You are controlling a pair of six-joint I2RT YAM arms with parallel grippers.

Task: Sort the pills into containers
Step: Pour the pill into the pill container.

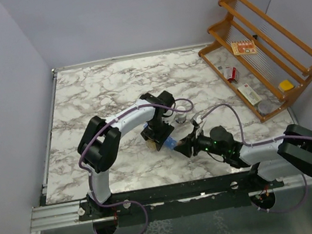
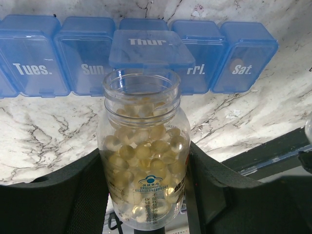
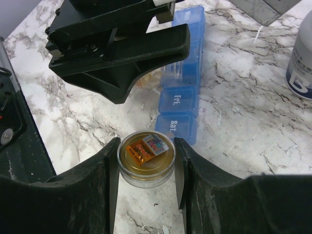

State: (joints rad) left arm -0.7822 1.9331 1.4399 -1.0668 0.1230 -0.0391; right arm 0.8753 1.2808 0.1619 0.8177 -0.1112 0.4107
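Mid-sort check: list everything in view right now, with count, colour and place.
pill organiser: one strip, translucent blue, on the table beyond the bottle mouth; Thur lid open
pill bottle: one, clear, uncapped, in the left tool
softgels: many, yellow, inside the pill bottle
lid: one, gold with a sticker, in the right tool
white bottle: one, white with blue lettering, on the table right of the organiser
wooden rack: one, brown, table's far right, holding small packets
table: one, grey-white marble
left tool: black, shut on the pill bottle
right tool: black, shut on the lid
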